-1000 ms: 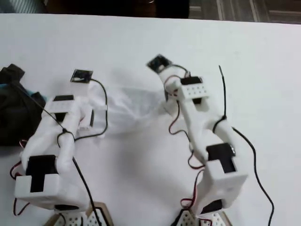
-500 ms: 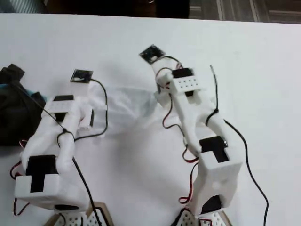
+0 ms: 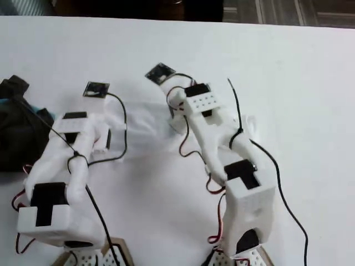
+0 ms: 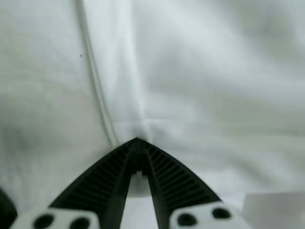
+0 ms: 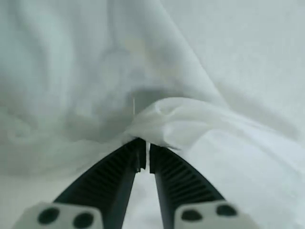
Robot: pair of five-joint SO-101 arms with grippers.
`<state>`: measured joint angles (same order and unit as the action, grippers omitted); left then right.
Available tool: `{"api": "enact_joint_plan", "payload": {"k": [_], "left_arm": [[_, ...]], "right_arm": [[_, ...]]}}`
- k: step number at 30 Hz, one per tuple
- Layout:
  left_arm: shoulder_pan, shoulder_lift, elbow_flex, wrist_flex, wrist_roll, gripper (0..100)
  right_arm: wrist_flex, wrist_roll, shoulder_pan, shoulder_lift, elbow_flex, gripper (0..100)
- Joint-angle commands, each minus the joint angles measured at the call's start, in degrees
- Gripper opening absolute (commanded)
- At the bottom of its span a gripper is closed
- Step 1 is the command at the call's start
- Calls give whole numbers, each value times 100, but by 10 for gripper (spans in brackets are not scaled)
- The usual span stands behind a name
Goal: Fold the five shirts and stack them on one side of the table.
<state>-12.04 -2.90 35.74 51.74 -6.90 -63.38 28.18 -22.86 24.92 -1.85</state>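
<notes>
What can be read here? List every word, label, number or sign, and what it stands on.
No text can be read anywhere.
white shirt: no print shows.
dark clothes: no print shows.
table: no writing or sign.
arm housings: no label that can be read.

1. Flat on the table (image 3: 288, 61), between the two arms: shirt (image 3: 145, 124).
2. At the shirt's left side: left gripper (image 4: 138, 145), tips pinched on a fold of cloth.
3. At the shirt's right side, slightly farther back: right gripper (image 5: 142, 145), tips pinched on bunched cloth.
4. At the table's left edge, left of the left arm (image 3: 66, 160): heap of clothes (image 3: 16, 130).
5. Right of the shirt, reaching in from the near edge: right arm (image 3: 233, 160).
</notes>
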Motion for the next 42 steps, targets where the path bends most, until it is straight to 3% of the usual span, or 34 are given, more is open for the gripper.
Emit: {"api": "enact_joint_plan", "payload": {"k": [1, 12, 16, 19, 25, 30, 33, 35, 39, 42], "left_arm": [[62, -18, -163, -26, -44, 28], [62, -18, -163, -26, -44, 28], [62, -18, -163, -26, -44, 28], [62, -18, -163, -26, -44, 28], [62, -18, -163, -26, -44, 28], [62, -18, -163, -26, -44, 28], [62, -18, -163, -26, -44, 28], [62, -18, -163, -26, -44, 28], [62, -18, -163, -26, -44, 28], [62, -18, -163, -26, -44, 28]], "right_arm": [[75, -9, 242, -66, -255, 22], [-2044, -9, 1332, -1868, -105, 22], [-2369, -18, 1666, -1859, 132, 116], [-2378, 44, 1903, -1886, 360, 194], [-2343, 589, 1938, -1877, 879, 187], [-1578, 642, 2246, -1851, 1152, 187], [-927, 1187, 2607, -1842, 1407, 187], [-655, 1530, 2818, -1842, 1565, 166], [-514, 1908, 3116, -1842, 1776, 28], [-514, 1952, 3327, -1842, 1785, 29]]}}
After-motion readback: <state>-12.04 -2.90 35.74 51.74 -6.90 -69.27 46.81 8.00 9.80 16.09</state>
